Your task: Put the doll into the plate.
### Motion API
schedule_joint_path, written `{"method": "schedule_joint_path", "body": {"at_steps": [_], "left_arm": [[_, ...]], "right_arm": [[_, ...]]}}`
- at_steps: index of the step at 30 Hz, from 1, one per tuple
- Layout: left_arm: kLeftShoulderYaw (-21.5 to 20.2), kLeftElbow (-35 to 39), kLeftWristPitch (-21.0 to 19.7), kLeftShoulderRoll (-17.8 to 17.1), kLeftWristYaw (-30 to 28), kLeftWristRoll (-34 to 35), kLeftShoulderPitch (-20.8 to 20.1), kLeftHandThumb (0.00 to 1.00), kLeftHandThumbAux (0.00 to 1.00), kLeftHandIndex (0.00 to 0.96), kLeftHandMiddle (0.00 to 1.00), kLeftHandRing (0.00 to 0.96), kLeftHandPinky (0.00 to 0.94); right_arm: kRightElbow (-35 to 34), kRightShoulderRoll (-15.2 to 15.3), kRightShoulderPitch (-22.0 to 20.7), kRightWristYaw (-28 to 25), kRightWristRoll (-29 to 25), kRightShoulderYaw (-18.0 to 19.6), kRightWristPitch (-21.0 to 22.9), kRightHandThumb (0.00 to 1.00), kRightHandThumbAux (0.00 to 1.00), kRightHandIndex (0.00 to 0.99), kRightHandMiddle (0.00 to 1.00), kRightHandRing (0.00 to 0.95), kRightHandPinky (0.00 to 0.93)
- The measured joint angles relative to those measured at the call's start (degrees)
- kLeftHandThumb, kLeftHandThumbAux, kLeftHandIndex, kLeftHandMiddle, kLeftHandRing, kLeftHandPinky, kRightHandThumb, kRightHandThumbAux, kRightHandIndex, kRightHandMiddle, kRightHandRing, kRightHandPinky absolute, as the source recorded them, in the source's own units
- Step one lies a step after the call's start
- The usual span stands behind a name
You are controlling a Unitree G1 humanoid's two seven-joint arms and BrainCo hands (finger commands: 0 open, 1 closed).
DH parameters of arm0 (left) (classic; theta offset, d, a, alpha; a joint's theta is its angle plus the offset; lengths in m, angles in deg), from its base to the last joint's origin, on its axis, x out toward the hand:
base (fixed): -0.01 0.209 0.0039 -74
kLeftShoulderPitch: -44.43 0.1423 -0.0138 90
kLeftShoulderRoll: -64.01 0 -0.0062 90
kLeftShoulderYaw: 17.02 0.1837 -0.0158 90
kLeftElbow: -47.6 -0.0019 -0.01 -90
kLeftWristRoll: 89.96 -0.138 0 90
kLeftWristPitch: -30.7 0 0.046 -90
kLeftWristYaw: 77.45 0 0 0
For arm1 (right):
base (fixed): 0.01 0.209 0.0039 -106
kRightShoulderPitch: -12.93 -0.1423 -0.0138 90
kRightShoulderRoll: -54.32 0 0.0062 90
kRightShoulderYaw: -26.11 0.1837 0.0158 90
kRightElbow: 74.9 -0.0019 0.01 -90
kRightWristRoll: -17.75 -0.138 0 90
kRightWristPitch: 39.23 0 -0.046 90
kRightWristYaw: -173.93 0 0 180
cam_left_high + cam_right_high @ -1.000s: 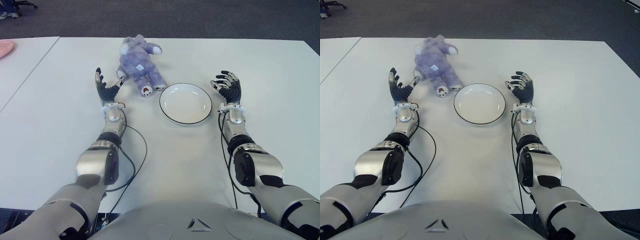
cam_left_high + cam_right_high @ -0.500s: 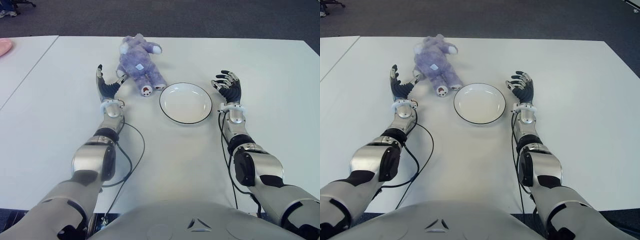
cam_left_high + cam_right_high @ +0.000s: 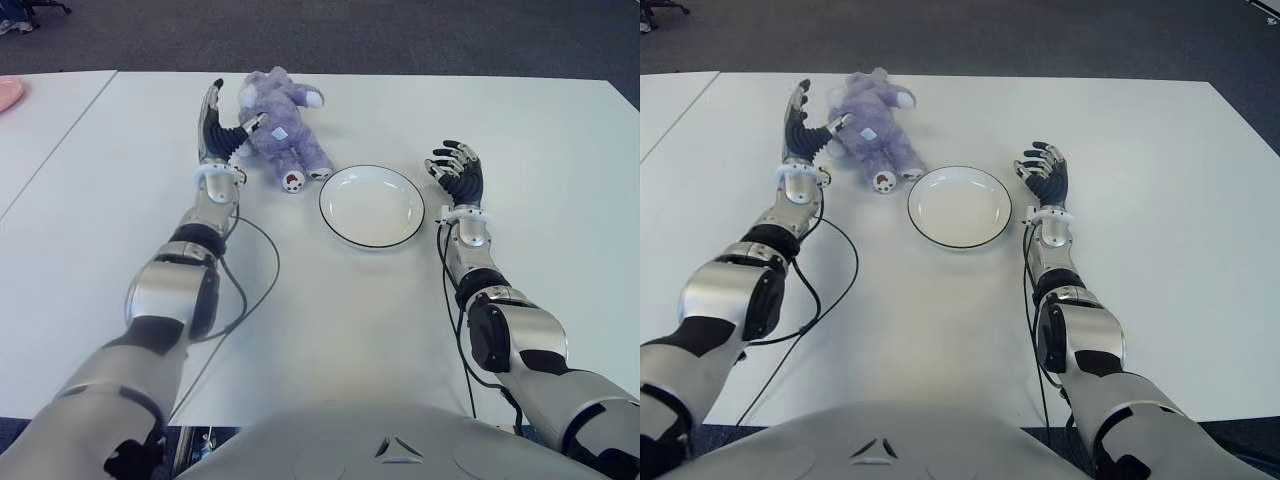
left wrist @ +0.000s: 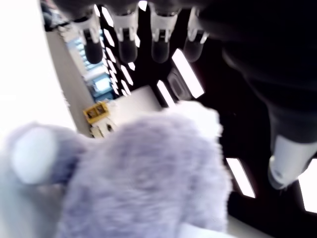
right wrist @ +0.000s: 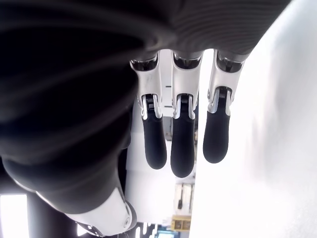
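Left hand [image 3: 222, 130] beside doll [image 3: 282, 128]

Left robot hand [image 3: 222, 128] spread beside purple doll [image 3: 281, 129], white plate [image 3: 372, 206] nearby

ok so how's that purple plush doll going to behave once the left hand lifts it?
The purple plush doll looks furry and stuffed, so probably light and squashy; limbs may flop. The left hand, open beside it, probably needs a deep wrap. It lies flat on the table, so rolling seems unlikely.
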Motion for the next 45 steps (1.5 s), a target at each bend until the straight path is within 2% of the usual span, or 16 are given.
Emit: {"method": "schedule_joint_path", "body": {"at_steps": [9, 12, 14, 24, 30, 37, 45], "left_arm": [[3.3, 0.0, 0.8, -1.4, -7.4, -1.6, -1.8, 0.000, 0.479, 0.000, 0.043, 0.000, 0.000], [4.3, 0.0, 1.8, -1.9, -10.0, -1.9, -2.1, 0.000, 0.475, 0.000, 0.046, 0.000, 0.000], [4.8, 0.0, 2.4, -2.3, -11.6, -2.0, -2.3, 0.000, 0.473, 0.000, 0.052, 0.000, 0.000], [5.2, 0.0, 5.0, -4.6, -18.0, -1.9, -3.3, 0.000, 0.472, 0.000, 0.063, 0.002, 0.000], [4.9, 0.0, 5.3, -5.1, -21.8, -1.3, -3.6, 0.000, 0.459, 0.000, 0.074, 0.016, 0.000], [4.9, -0.1, 5.1, -4.0, -24.6, -0.7, -4.1, 0.000, 0.458, 0.000, 0.108, 0.035, 0.000], [6.2, -1.3, 2.4, -2.5, -25.3, -1.7, -4.1, 0.000, 0.516, 0.000, 0.136, 0.033, 0.000]], "right_arm": [[0.0, 0.0, 0.0, 0.3, 0.0, -0.1, 0.0, 0.443, 0.895, 0.255, 0.376, 0.441, 0.474], [0.0, 0.0, 0.0, 0.3, 0.0, -0.1, 0.0, 0.540, 0.897, 0.258, 0.381, 0.457, 0.490], [0.0, 0.0, 0.0, 0.3, 0.0, 0.0, 0.0, 0.650, 0.890, 0.266, 0.385, 0.474, 0.502], [0.0, -0.1, 0.0, 0.3, 0.0, 0.2, 0.0, 0.871, 0.854, 0.278, 0.392, 0.495, 0.453], [0.0, -0.1, 0.0, 0.5, 0.0, 0.1, 0.0, 0.928, 0.845, 0.281, 0.385, 0.500, 0.458], [0.0, -0.2, 0.0, 1.0, 0.0, 0.1, 0.0, 0.971, 0.837, 0.279, 0.371, 0.502, 0.457], [0.0, -0.2, -0.1, 1.1, 0.0, 0.2, 0.0, 0.983, 0.830, 0.276, 0.364, 0.507, 0.466]]}}
